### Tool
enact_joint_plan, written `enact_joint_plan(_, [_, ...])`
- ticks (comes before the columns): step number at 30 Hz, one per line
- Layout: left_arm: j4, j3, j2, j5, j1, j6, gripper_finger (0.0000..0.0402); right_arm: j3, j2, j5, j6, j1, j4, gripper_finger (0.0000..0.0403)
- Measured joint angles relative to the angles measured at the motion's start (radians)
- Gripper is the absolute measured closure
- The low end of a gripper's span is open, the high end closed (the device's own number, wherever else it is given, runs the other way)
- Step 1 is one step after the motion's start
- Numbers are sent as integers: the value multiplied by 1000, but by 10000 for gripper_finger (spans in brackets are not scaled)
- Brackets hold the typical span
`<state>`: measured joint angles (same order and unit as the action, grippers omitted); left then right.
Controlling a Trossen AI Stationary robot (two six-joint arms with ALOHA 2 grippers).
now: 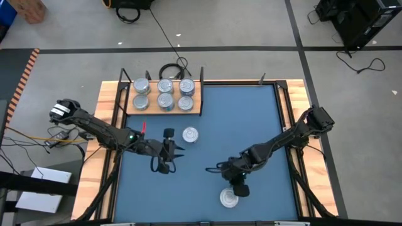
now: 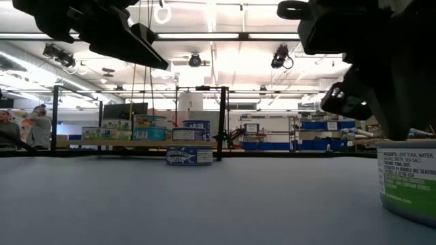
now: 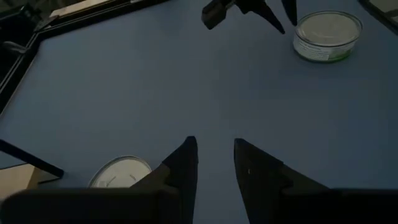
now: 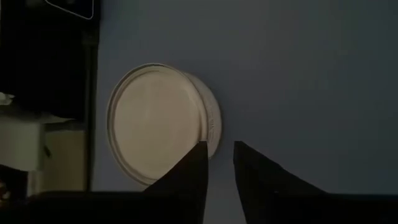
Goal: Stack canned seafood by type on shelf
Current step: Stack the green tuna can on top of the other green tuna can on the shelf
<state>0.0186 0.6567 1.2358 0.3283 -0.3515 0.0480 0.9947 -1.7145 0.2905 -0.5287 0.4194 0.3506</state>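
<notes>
The shelf (image 1: 162,108), a wooden board with black posts, stands at the mat's far left and carries several canned seafood tins (image 1: 166,94). One tin (image 1: 190,134) rests on its base on the blue mat near the shelf. Another tin (image 1: 229,198) sits near the front edge. My left gripper (image 1: 173,152) hovers open over the mat, just on the near side of the first loose tin (image 3: 121,171), with nothing between its fingers (image 3: 186,162). My right gripper (image 4: 217,158) points steeply down at the front tin (image 4: 161,130), its fingers a little apart at the tin's rim. My right gripper comes at the front tin from above, slanting. One fingertip (image 4: 198,155) shows over the tin's rim (image 4: 211,134), but I cannot tell whether it touches. The tin sits flat on the mat.
The blue mat (image 1: 251,119) has free room in its middle and far right. A wooden frame (image 1: 295,107) borders it. A black cable coil (image 1: 173,70) lies behind the shelf. People stand far off in the room (image 2: 41,126).
</notes>
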Motion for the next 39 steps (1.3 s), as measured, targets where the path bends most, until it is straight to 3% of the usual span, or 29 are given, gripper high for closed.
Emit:
enact_joint_plan(18, [-2, 0, 0, 3, -4, -1, 294, -9, -79, 67, -100, 10, -100, 329])
enact_joint_plan(26, [-2, 0, 0, 3, -4, -1, 294, -7, -73, -31, -98, 4, -122, 393])
enact_joint_plan(39, [-2, 0, 0, 2, -4, 1, 294, -8, -73, -206, -124, -88, -146, 398])
